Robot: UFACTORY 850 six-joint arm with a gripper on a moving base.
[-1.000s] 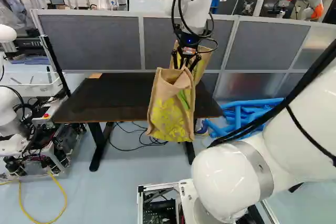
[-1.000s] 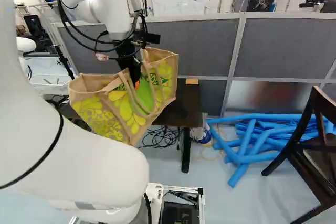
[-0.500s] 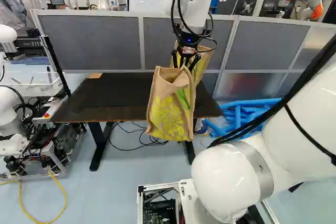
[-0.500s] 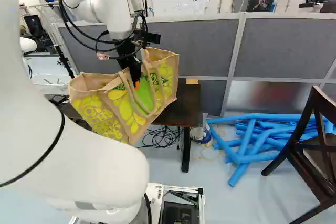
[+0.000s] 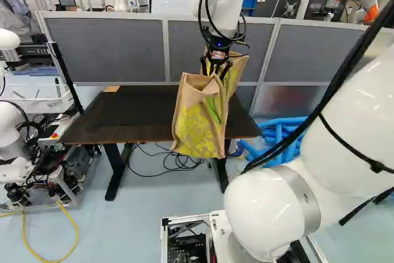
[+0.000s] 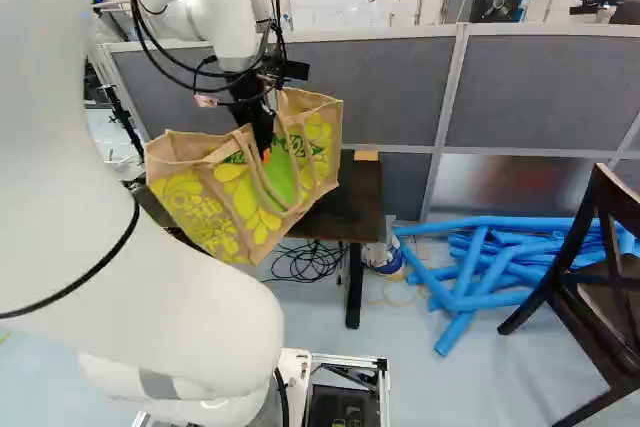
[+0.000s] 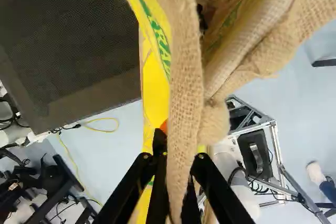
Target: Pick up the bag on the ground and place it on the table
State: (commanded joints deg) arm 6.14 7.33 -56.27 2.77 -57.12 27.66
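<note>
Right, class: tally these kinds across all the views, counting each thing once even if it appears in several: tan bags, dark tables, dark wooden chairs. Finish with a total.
Tan bag: 1
Dark table: 1
Dark wooden chair: 1
Total: 3

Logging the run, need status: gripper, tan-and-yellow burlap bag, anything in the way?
Black two-finger gripper shut on bag. Bag hangs above pale-blue floor, not on dark rectangular table. Near table edge might snag it.
</note>
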